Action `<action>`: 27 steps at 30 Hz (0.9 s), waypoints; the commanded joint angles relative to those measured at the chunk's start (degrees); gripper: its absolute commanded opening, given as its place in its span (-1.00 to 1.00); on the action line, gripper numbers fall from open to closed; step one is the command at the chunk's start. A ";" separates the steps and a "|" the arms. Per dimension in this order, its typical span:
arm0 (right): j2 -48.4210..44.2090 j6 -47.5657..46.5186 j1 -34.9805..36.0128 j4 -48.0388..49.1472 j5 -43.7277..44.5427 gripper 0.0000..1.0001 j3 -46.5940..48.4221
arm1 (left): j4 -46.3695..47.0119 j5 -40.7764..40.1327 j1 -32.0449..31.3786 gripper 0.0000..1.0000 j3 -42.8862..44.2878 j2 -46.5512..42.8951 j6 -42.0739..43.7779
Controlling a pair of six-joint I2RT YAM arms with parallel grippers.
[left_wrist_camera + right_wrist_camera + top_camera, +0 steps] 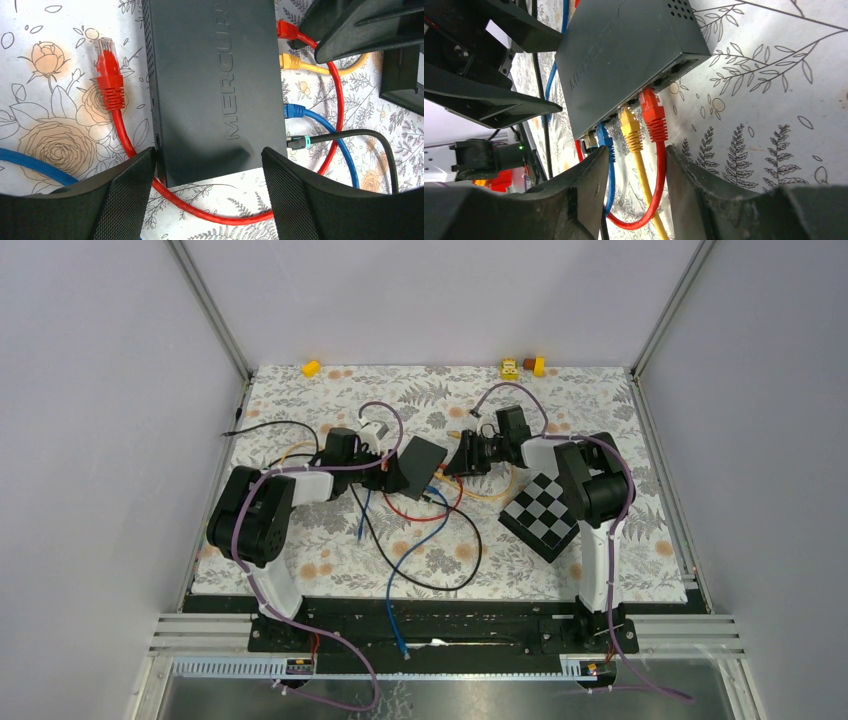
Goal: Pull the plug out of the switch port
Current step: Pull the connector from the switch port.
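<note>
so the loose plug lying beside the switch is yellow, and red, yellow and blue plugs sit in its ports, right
Not quite. The left wrist view shows the loose plug beside the switch is red, not yellow. The red plug, yellow plug and blue plug do sit in its ports.

Overhead view from behind looking down, both wrist views close, sharing the switch (210, 90)

You have bright, even, diffuse light over the counter (330, 570), with only faint, soft shadows. The overhead view is sharp. In both wrist views the close end effector fingers (110, 200) look soft and the edges bow, while the switch (210, 85) shows a dull sheen.
</note>
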 commanded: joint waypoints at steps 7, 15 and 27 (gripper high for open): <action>4.52 4.11 -2.54 4.62 -4.07 -0.05 2.38 | 1.12 0.99 -1.64 0.64 -0.89 -0.82 -0.20; 9.01 8.84 -2.63 7.46 -5.45 -0.11 5.01 | 0.78 0.20 -1.83 0.70 3.02 1.49 0.80; 11.12 9.29 -2.55 8.56 -6.78 -0.13 4.68 | 3.70 0.83 -3.01 0.71 1.66 2.84 -2.22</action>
